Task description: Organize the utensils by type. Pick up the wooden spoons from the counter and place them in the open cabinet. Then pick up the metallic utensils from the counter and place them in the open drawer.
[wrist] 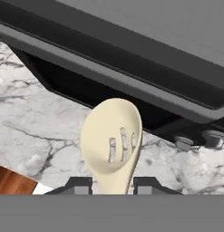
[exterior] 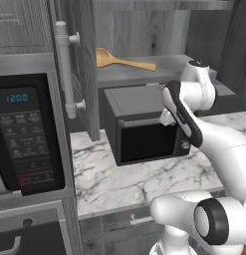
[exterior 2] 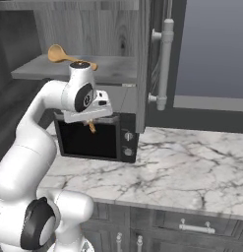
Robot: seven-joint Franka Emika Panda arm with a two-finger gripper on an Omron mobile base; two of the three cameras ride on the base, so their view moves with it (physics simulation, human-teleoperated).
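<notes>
Gripper [wrist: 112,185] clamped on the slotted pale-bowled wooden spoon [wrist: 114,142], held above the marble counter [exterior: 119,179] before the toaster oven [exterior: 144,139]. 1 tan spoon [exterior: 119,61] lies on the open cabinet shelf [exterior: 144,74].

White marble bench [exterior 2: 192,162], grey-veined and smooth with a soft sheen, beneath dark grey wood-grain cabinet [exterior: 87,60] panels fitted with a pale brushed-metal bar handle [exterior: 64,69]. A tan wooden spoon [exterior: 122,61] lies matt on the grey cabinet shelf. The slotted spoon [wrist: 112,145] between the dark fingertips of the hand [wrist: 112,186] has a smooth, pale cream bowl, possibly light wood; its handle shows orange-brown in the right base view. The black toaster oven [exterior 2: 96,140] has a glossy glass door and metallic knobs. The arm's white shell [exterior 2: 24,147] looks like glossy plastic
</notes>
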